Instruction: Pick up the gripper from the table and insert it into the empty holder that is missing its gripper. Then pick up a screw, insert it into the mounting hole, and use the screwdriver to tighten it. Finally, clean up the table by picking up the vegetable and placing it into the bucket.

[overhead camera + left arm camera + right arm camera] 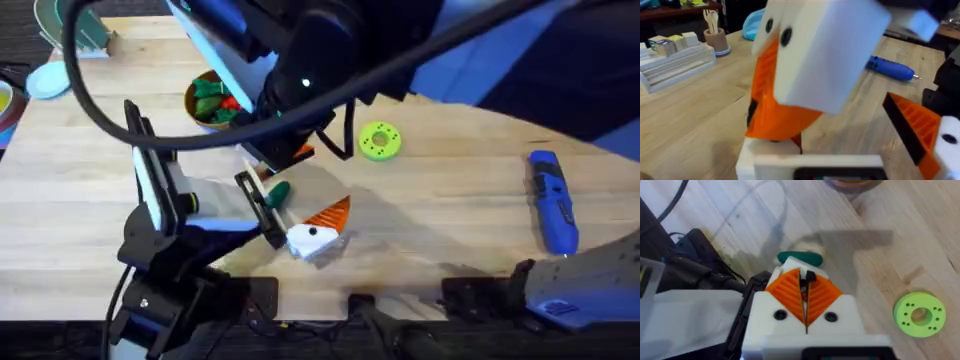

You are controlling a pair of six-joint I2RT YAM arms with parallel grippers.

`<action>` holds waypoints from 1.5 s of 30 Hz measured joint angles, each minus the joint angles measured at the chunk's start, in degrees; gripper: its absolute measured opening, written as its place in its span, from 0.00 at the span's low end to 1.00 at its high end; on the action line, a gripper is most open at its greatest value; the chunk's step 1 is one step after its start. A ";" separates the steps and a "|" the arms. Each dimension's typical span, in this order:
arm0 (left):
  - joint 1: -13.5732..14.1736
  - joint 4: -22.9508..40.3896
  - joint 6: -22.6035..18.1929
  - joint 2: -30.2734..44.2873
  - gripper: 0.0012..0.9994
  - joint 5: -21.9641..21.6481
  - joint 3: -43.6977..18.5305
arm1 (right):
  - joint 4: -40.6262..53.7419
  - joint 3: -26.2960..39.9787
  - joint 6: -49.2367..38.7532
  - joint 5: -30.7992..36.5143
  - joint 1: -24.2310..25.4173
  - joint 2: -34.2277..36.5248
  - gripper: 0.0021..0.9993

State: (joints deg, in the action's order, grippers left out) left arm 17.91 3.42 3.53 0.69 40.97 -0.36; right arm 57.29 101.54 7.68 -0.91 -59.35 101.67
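A pale wooden table [470, 190] with straight grain spans the overhead view. At 11 o'clock its corner meets dark floor [20, 40]. In the left wrist view, a white slotted rack [675, 62] and a cup of wooden utensils [715, 35] stand at 10 o'clock.

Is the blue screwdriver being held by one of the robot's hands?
No, the blue screwdriver lies by itself on the wooden table, with no gripper touching it.

Green holed disc [379, 141] on table [450, 220]
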 joint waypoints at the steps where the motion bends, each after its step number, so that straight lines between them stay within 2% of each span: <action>1: 0.00 0.00 0.00 0.00 0.99 0.00 0.00 | 0.01 0.00 0.00 0.00 0.00 0.00 0.00; 4: 0.00 0.00 0.00 0.00 0.99 0.00 0.00 | 0.05 0.00 0.01 -0.01 0.00 0.00 0.02; 8: 0.02 0.00 -0.04 0.00 0.99 0.17 0.00 | 0.10 0.00 -0.05 0.00 -0.07 0.00 0.19; 10: 0.02 0.00 -0.03 0.00 0.99 0.21 0.00 | 0.09 -0.01 0.02 0.02 -0.07 -0.01 0.36; 12: 0.00 0.00 -0.02 0.00 0.99 0.15 0.00 | 0.10 0.05 -0.14 1.20 0.14 -0.02 0.63; 13: 0.00 0.00 0.00 0.00 0.99 0.10 0.00 | 0.16 0.11 -0.20 1.75 0.46 -0.02 0.72; 15: 0.00 0.00 0.07 0.00 0.99 -0.07 0.00 | 0.33 0.19 -0.24 2.41 0.97 -0.02 0.85; 16: 0.00 0.00 0.09 0.00 0.99 -0.04 0.00 | 0.48 0.29 -0.39 2.67 1.10 -0.02 0.88; 25: 0.02 -0.02 -0.07 0.00 0.99 0.26 0.00 | 4.19 2.05 -0.40 1.64 2.47 -1.80 0.90; 39: 0.02 0.00 -0.07 0.00 0.99 0.39 0.00 | 15.85 3.49 -0.87 1.25 18.14 -21.64 0.91; 42: 0.02 0.00 -0.07 -0.02 0.99 0.39 0.00 | 16.25 1.12 -0.85 1.24 19.99 -25.61 0.91; 45: 0.02 0.00 -0.07 0.00 0.99 0.39 0.00 | 14.42 -5.24 -0.77 1.22 20.70 -31.51 0.91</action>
State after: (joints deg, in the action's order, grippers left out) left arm 17.93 3.42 3.46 0.69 41.36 -0.36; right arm 71.70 96.30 6.92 0.32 -38.65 70.16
